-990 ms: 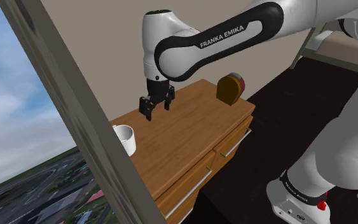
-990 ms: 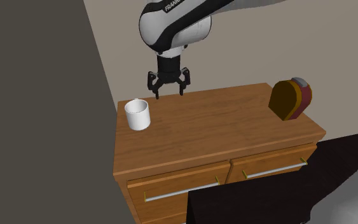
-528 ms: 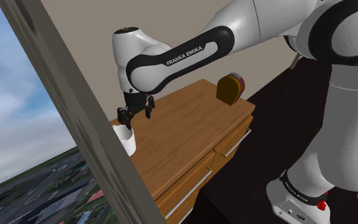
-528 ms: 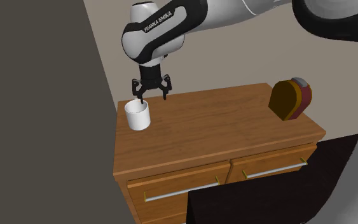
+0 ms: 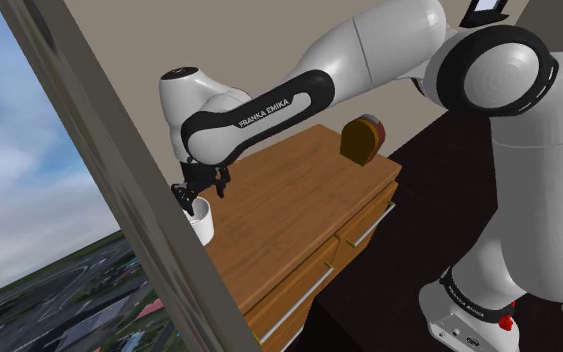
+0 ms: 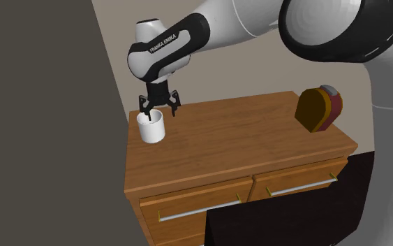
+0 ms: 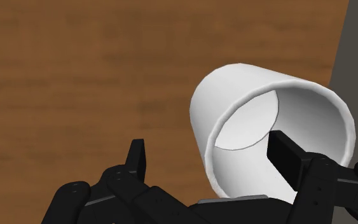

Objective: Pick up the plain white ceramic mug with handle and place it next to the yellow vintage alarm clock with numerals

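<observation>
Shoulder, second exterior and wrist views of the grasp approach. You see the white mug [image 6: 152, 129] standing upright at the far left end of the wooden counter [image 6: 243, 140] in the second exterior view, close to the counter's back corner beside the grey wall [image 6: 41, 105]. The brownish-yellow alarm clock [image 6: 319, 109], with a dark red part behind it, stands at the right end of the same counter, well apart from the mug. The white arm [image 6: 188, 35] reaches across from the right and points the black gripper [image 6: 157, 112] straight down onto the mug's rim. In the wrist view the gripper [image 7: 208, 149] is open and straddles the mug [image 7: 241, 79]: one finger [image 7: 292, 159] sits inside the cup, the other [image 7: 137, 159] outside it, above bare counter [image 7: 75, 76]. The outer finger stands apart from the wall; whether the inner one touches it is hard to judge. In the shoulder view the gripper [image 5: 197, 195] hangs over the mug [image 5: 203, 222] at the counter's [image 5: 299, 190] left end, next to a slanted grey frame [image 5: 119, 180], with the clock [image 5: 362, 140] at the far right.
</observation>
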Available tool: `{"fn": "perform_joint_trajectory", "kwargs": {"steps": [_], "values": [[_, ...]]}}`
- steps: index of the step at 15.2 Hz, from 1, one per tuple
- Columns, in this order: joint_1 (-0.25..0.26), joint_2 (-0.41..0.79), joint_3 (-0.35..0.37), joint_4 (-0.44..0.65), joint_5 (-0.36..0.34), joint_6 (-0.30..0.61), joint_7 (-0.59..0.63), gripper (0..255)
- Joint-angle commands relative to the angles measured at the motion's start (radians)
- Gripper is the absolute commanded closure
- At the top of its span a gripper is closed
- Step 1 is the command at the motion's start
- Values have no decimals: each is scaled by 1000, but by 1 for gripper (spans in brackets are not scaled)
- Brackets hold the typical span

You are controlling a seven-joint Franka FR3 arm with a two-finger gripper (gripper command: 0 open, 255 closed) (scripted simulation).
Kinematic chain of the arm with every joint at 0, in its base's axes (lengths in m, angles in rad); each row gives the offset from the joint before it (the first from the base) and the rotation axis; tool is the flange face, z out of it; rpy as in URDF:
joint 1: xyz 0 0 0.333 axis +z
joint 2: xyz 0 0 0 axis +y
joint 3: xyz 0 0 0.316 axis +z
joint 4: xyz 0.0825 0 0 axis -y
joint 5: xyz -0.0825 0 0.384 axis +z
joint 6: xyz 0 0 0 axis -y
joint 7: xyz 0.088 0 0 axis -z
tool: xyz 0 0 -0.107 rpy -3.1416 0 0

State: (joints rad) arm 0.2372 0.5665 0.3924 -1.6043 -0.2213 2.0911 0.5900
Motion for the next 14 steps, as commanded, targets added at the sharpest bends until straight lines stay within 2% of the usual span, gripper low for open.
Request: {"fn": "perform_joint_trajectory", "kwargs": {"steps": [1,10,11,14], "values": [[1,11,-3,-14,-6,24,4,0],[3,21,-6,-20,-10,40,7,0],[3,21,-6,-20,-10,40,7,255],[3,21,-6,-20,-10,40,7,255]]}}
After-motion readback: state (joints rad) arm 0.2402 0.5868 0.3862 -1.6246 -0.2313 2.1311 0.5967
